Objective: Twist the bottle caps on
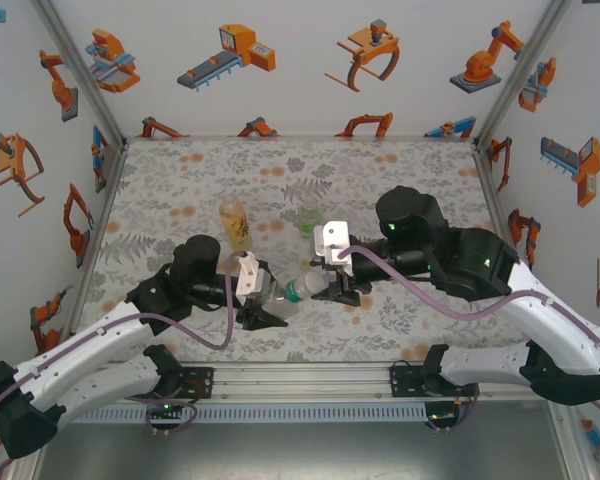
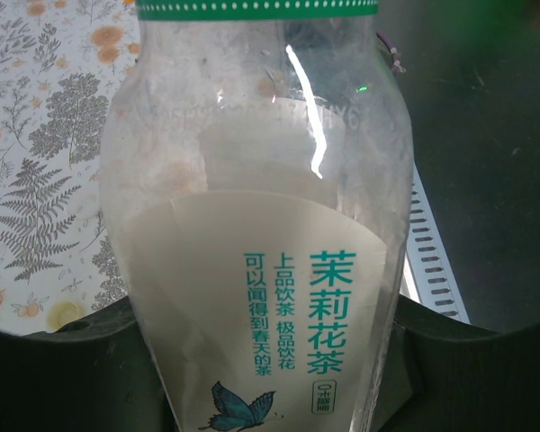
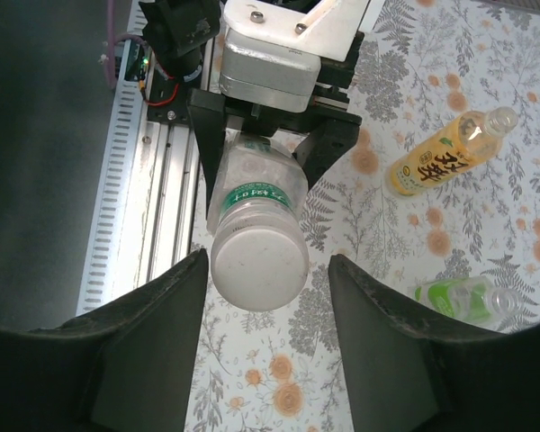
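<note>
My left gripper (image 3: 270, 157) is clamped on the clear bottle (image 2: 252, 270), its label reading 茉莉花茶, held above the worktop (image 1: 180, 200). My right gripper (image 3: 265, 270) has its jaws apart, flanking the bottle's white cap (image 3: 258, 256).

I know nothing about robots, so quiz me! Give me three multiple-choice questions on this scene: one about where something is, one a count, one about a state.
1. Where is the clear bottle?
A) standing upright by itself
B) held sideways in the left gripper
C) lying at the back wall

2. How many bottles are there?
A) two
B) three
C) five

3. How do the right gripper's fingers stand?
A) open, either side of the white cap
B) shut tight on nothing
C) gripping a bottle's body

Answers:
1 B, its fingers clamp the bottle's body above the table.
2 B, the clear one plus the amber bottle and green bottle.
3 A, gaps show beside the cap.
</note>
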Robot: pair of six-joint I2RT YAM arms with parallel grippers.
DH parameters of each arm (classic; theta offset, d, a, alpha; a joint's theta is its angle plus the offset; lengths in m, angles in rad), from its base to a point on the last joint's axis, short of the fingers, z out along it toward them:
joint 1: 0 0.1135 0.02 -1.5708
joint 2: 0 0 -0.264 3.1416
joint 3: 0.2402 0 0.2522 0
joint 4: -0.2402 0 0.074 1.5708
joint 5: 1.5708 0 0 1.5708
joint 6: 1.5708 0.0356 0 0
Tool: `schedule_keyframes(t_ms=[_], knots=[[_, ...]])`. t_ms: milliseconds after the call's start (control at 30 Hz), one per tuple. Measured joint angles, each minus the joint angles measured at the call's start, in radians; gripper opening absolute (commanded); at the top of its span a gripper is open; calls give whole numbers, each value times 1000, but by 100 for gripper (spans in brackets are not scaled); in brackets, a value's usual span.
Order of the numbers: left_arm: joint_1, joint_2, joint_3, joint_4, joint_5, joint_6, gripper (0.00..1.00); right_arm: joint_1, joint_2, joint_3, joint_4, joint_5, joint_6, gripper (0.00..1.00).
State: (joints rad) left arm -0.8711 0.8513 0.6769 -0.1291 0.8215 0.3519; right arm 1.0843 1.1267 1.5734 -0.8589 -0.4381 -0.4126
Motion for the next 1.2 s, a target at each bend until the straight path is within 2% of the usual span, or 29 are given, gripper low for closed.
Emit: schedule_keyframes(t_ms=[200,500,800,1033,1200], knots=[[0,0,0,0,0,0,0,0,1,0,-5,-11,1,40],[0,-8,0,-1,-2,8,0,0,0,-3,3,-14,44,37],[0,-13,0,-23,-27,42,0,0,-7,-21,11,-10,133,27],[-6,-24,0,-39,-101,65,0,0,-8,-36,20,47,237,19],[-6,-29,0,-35,-171,60,0,-1,-37,-93,79,135,314,19]])
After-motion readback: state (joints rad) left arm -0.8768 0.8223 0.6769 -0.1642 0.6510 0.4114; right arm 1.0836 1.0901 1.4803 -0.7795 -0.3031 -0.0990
